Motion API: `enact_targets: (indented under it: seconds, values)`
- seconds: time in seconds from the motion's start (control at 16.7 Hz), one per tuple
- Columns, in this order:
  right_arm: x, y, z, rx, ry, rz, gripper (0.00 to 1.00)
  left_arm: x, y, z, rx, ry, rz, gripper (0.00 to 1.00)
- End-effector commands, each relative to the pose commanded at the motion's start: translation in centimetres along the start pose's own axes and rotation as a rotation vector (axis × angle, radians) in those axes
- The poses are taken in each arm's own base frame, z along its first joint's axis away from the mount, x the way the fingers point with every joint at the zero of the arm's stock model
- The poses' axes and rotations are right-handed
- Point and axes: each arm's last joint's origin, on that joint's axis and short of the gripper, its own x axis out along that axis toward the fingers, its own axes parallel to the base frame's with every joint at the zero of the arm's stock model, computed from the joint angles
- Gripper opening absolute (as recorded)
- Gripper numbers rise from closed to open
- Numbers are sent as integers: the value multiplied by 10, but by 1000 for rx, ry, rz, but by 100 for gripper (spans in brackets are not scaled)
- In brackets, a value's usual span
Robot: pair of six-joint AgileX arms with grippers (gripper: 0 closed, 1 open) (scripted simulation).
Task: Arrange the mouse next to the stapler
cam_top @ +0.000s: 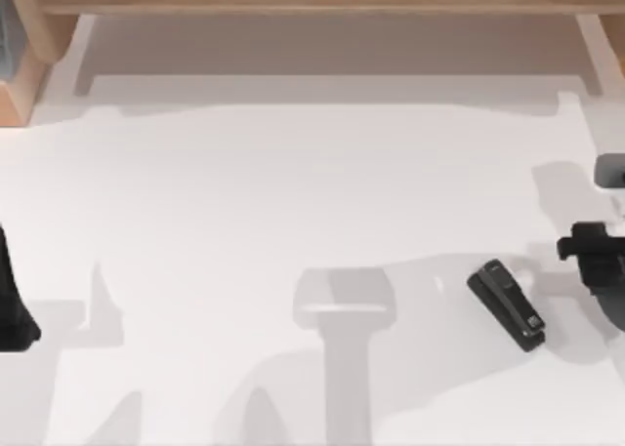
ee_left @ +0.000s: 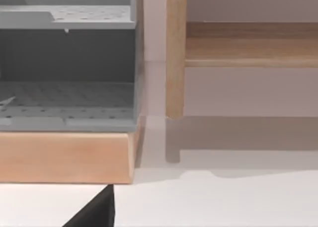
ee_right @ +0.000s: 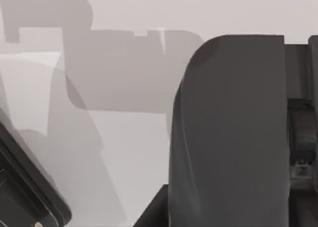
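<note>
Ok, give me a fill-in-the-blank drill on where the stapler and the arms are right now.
1. The stapler lies on the top view's ____ half of the table.
2. The stapler's colour is ____.
3. The arm nearest the stapler is the ____ arm.
4. The left arm sits at the table's ____ edge, far from the stapler.

Missing words: right; black; right; left
</note>
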Motion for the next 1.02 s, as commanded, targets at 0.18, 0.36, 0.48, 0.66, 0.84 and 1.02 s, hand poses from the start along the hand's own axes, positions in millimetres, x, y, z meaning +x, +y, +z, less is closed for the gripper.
enact_targets:
  seconds: [0.18, 0.36, 0.48, 0.66, 0.84, 1.02]
  values:
    - [-1, 0, 1, 0, -5, 1, 0, 0, 0, 0, 0, 0, 0, 100]
    - [-3, 0, 2, 1, -22, 5, 0, 0, 0, 0, 0, 0, 0, 100]
    - [-5, 0, 4, 1, -37, 8, 0, 0, 0, 0, 0, 0, 0, 100]
    - [-7, 0, 6, 2, -59, 11, 0, 0, 0, 0, 0, 0, 0, 100]
    - [-7, 1, 7, 1, -72, 13, 0, 0, 0, 0, 0, 0, 0, 100]
    - [-3, 1, 6, -2, -65, 11, 0, 0, 0, 0, 0, 0, 0, 100]
